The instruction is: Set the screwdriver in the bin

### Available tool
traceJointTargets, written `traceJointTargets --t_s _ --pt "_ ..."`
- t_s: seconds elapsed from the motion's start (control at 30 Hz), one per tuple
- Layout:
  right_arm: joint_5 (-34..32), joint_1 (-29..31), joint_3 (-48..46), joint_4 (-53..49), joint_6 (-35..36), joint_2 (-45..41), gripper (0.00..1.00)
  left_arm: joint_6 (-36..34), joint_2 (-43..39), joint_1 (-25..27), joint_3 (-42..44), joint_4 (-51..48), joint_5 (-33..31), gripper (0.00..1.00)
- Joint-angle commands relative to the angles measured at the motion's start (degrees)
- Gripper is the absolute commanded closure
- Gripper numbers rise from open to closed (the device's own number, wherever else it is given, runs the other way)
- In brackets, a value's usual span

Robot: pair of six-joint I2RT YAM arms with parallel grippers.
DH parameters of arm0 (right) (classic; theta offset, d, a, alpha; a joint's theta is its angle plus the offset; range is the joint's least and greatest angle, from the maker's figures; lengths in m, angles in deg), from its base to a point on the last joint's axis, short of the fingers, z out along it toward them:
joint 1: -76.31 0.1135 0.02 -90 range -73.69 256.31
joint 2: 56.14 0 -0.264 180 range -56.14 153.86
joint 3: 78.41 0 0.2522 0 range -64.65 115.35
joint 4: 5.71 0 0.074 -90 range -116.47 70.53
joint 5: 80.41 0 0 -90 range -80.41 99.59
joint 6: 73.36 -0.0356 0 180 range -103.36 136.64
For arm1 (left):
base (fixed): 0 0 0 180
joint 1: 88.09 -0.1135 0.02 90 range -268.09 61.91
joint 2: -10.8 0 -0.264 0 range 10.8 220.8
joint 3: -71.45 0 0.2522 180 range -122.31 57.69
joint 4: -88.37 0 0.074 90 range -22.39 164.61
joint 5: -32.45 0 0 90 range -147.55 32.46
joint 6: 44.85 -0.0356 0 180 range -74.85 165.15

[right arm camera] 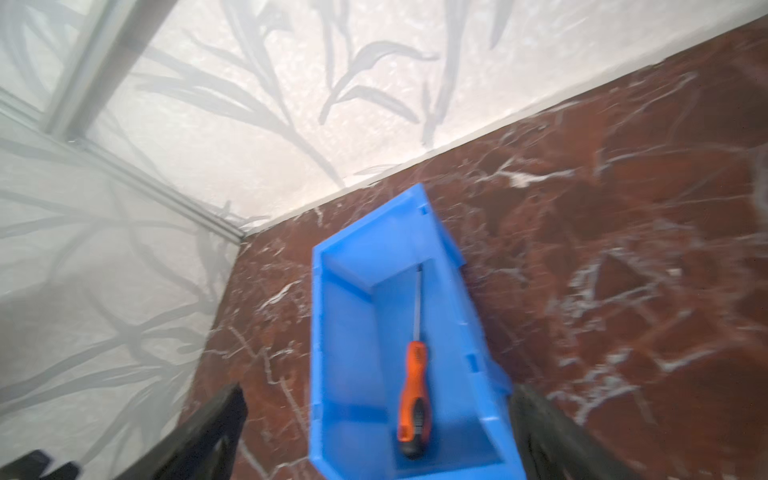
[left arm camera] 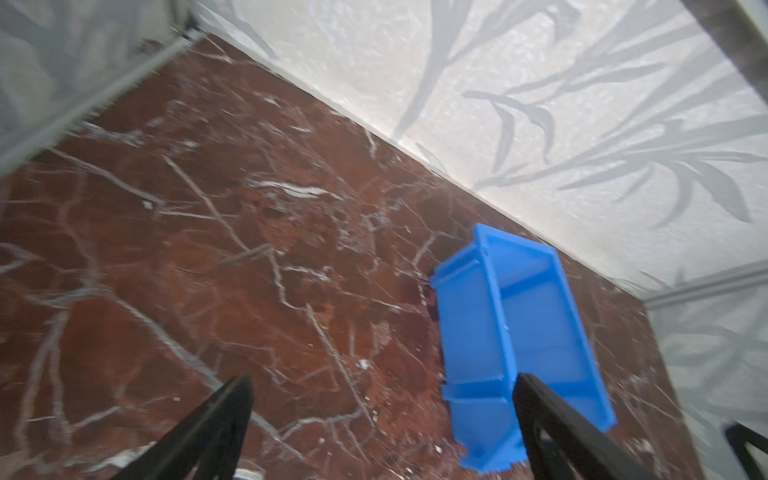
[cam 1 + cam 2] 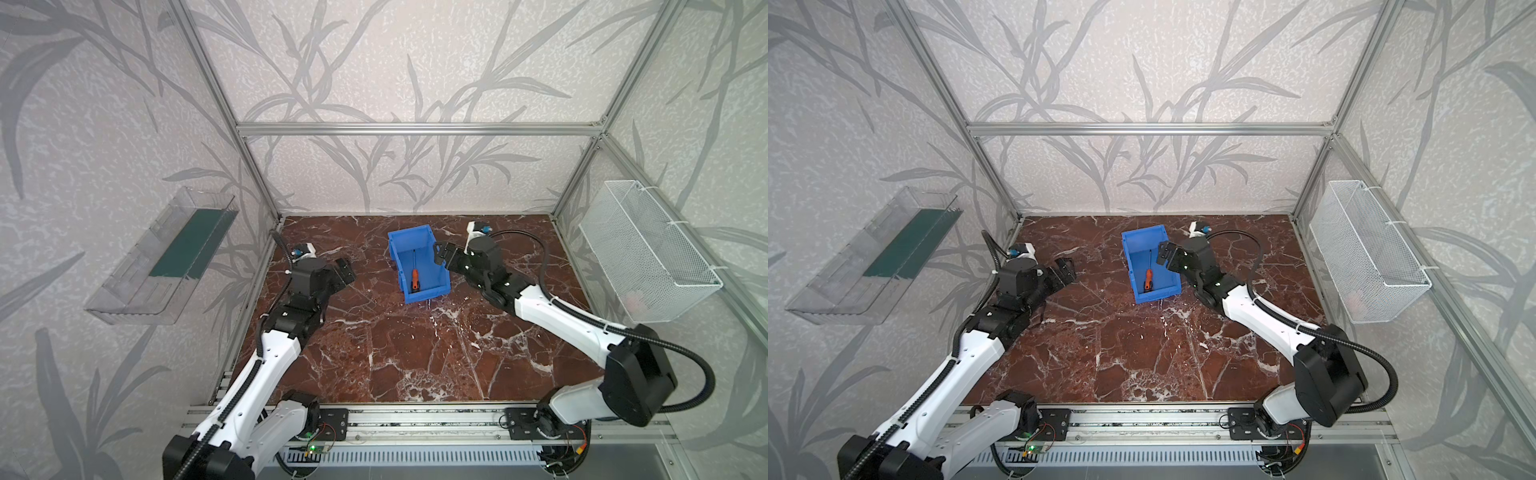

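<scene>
Two pairs of jaws stand apart and empty: your left jaws well aside, your right jaws over the bin (image 3: 409, 240), where the screwdriver (image 3: 414, 276) lies flat inside.

Open bench (image 3: 395, 353) stretches between the left pincer (image 3: 345, 271) and the bin (image 3: 409, 241), while the spread right pincer (image 3: 440, 254) hangs over the bin's right wall.

I work in a robot lab cell: aluminium-profile frame (image 3: 415, 129), leaf-patterned wall panels (image 3: 415, 62), marble-look tabletop (image 3: 415, 353), my base rail (image 3: 415, 415).
</scene>
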State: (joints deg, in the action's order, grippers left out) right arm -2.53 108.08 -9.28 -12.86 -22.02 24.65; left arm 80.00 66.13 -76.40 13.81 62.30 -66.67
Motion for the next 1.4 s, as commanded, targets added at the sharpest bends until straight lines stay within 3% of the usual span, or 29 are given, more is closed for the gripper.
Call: traceJointTargets --t_s 0.0,0.23,0.33,0.43,0.53,0.63,0.77,0.9,1.0,1.13,1.37 --pt "-9.0 -3.4 -5.2 2.6 11.5 -4.7 0.01 -5.4 0.8 -1.0 1.9 1.9 -13.5 0.01" --pt "-22.6 -7.5 -16.0 5.1 31.8 -7.0 0.01 -13.3 3.9 -1.7 13.5 23.6 -28.9 0.01" --pt "-27.9 -7.9 -20.6 9.7 36.6 -6.9 0.01 -13.6 7.9 -2.2 12.9 23.1 -34.4 0.01" --pt "-35.0 -7.9 -25.1 13.3 32.5 -7.2 0.01 -11.4 13.3 -2.1 10.3 19.6 -37.9 0.01" --pt "-36.5 -8.7 -28.0 16.1 29.0 -6.7 0.01 -10.0 19.2 -2.4 6.6 18.3 -43.3 0.01" --pt "-36.7 -9.6 -28.9 19.6 29.1 -4.1 0.01 -20.1 25.0 -2.3 4.6 24.7 -45.7 0.01" --pt "-35.4 -9.9 -26.7 18.5 30.8 -1.8 0.01 -25.7 30.7 -2.7 5.5 31.9 -44.1 0.01" --pt "-30.9 -9.8 -26.5 20.2 34.7 -0.9 0.01 -30.4 33.8 -3.9 9.5 45.3 -36.7 0.01" --pt "-26.9 -9.6 -27.1 21.2 36.7 -1.3 0.01 -31.7 37.1 -5.4 8.0 44.5 -30.0 0.01" --pt "-24.7 -9.7 -27.0 22.2 39.1 -0.8 0.01 -32.0 37.0 -5.4 7.9 44.1 -27.1 0.01" --pt "-24.2 -9.8 -34.5 45.9 48.8 3.5 0.01 -32.3 33.0 -6.0 18.1 59.3 -22.9 0.01"
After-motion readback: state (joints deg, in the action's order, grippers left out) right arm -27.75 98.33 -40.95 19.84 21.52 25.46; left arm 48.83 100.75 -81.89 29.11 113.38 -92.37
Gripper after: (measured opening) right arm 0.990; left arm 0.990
